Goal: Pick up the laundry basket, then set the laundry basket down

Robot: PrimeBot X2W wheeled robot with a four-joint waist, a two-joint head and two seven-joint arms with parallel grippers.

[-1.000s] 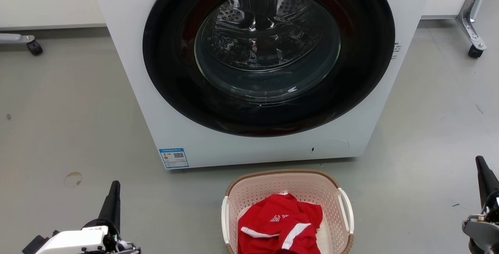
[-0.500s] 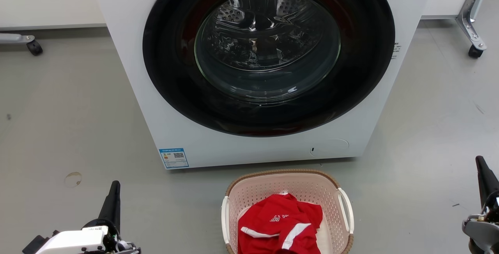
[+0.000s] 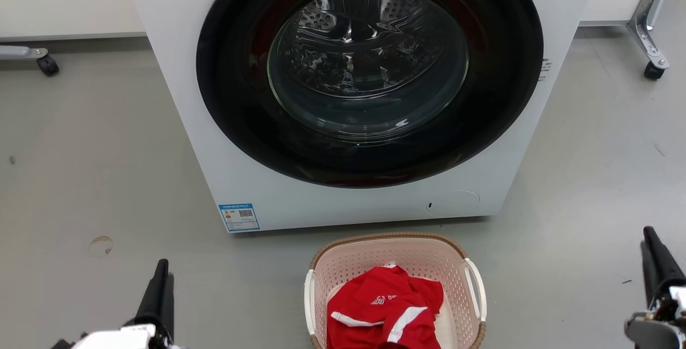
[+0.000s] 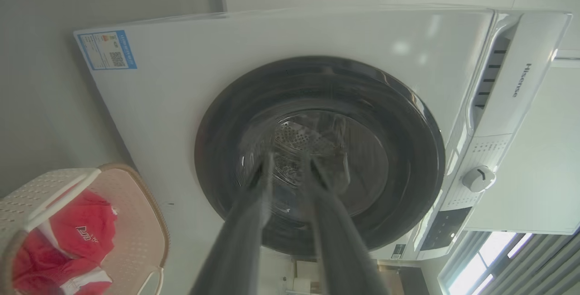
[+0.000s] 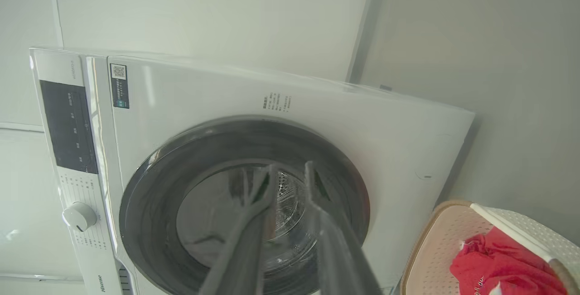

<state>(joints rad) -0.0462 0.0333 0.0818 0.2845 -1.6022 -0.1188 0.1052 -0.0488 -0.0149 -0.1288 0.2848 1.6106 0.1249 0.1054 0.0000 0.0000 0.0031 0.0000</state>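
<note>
Both grippers have sunk a little lower in the head view since a second ago, and their fingers, pressed together then, now stand slightly apart. Left gripper point(image 3: 162, 264) sits at the lower left and right gripper point(image 3: 650, 232) at the lower right, fingers pointing toward the washer point(image 3: 182, 124). Each wrist view shows a narrow gap between that arm's two dark fingers, blurred, with nothing between them, so both are released and empty. On the grey floor point(image 3: 80, 150), the basket point(image 3: 375, 237) stands upright just in front of the washer's lower edge, below its closed round door point(image 3: 370, 75), between the two grippers and well apart from both. A crumpled red shirt point(image 3: 383, 306) with white stripes lies inside it. Its white handles point(image 3: 476, 287) are untouched, one on each side.
</note>
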